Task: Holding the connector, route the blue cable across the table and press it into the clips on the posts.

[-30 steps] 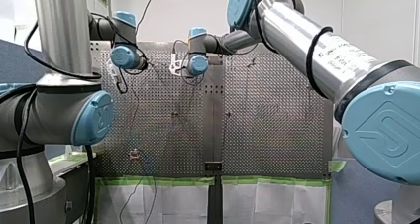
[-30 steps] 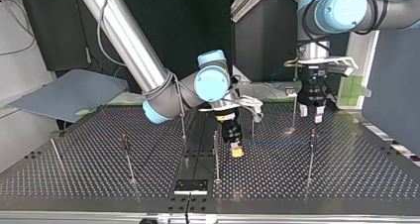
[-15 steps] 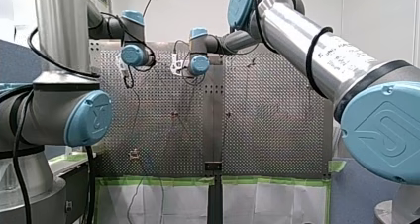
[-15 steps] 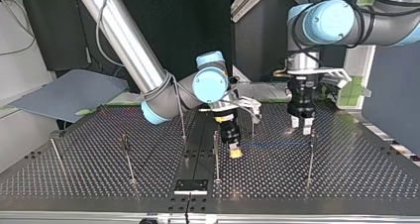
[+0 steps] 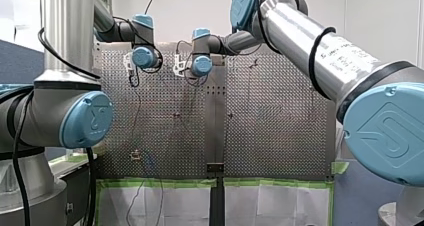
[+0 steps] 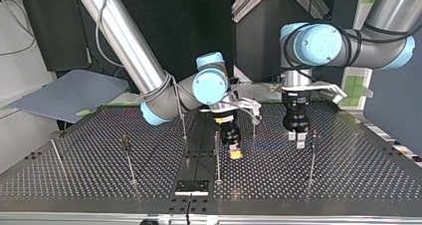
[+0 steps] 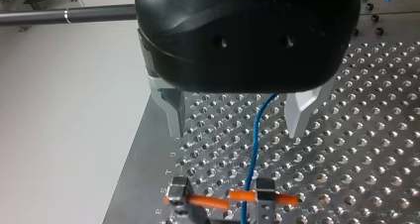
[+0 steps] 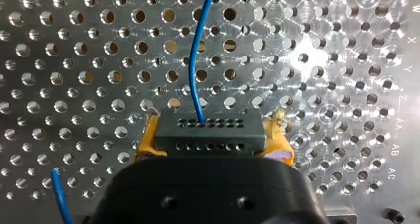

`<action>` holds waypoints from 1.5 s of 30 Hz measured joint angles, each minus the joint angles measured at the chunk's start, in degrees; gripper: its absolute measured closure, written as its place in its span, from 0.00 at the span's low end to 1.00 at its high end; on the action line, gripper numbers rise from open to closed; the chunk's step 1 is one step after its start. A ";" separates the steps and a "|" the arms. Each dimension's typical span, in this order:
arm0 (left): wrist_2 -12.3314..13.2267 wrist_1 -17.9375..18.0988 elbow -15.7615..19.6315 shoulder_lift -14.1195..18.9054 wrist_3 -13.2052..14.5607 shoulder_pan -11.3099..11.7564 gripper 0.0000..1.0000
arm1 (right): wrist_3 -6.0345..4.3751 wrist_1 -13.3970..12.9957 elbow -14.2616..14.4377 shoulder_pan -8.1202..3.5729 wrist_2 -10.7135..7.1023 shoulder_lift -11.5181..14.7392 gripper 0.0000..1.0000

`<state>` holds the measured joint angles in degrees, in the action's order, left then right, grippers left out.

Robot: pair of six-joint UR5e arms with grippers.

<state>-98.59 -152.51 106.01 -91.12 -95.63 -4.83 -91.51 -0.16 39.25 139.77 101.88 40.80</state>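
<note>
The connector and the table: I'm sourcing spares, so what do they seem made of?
The connector looks like dark matte moulded plastic, with rows of small pin holes. The table looks like bare metal, perhaps aluminium: bright swirled shine around its drilled holes.

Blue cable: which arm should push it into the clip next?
My left, probably. My left gripper is open with the blue cable running between its fingers, just short of the clip. My right gripper is shut on the connector, so it is busy holding the end.
</note>
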 joint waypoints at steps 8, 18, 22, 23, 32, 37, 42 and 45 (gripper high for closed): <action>-1.03 0.71 -2.63 -3.56 1.03 -1.23 0.00 | 0.01 -0.03 0.00 -0.04 0.00 -0.04 1.00; -1.18 2.19 -4.10 -6.09 1.50 -1.81 0.00 | 0.09 -0.03 0.00 -0.36 -0.18 -0.03 1.00; -1.17 2.37 -4.14 -6.10 1.46 -1.88 0.00 | 0.09 -0.03 0.02 -0.46 -0.25 -0.03 1.00; -1.18 2.36 -4.14 -6.10 1.45 -1.90 0.20 | 0.09 -0.02 0.02 -0.47 -0.25 -0.03 1.00; -2.51 2.02 -4.14 -6.11 1.30 -1.95 1.00 | 0.09 0.10 0.01 -0.53 -0.30 -0.03 1.00; -3.05 1.38 -4.09 -6.11 1.18 -1.99 1.00 | 0.09 0.14 0.20 -0.57 -0.33 -0.03 1.00; -3.46 0.55 -3.90 -6.11 1.24 -2.12 1.00 | 0.00 0.14 1.00 -0.65 -0.29 -0.03 1.00; -3.66 0.27 -3.09 -6.11 1.37 -2.25 1.00 | -0.12 0.22 1.73 -0.66 -0.27 -0.02 1.00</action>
<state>-102.26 -152.24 102.92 -97.23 -94.26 -7.08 -91.63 0.06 40.98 139.11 101.61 40.78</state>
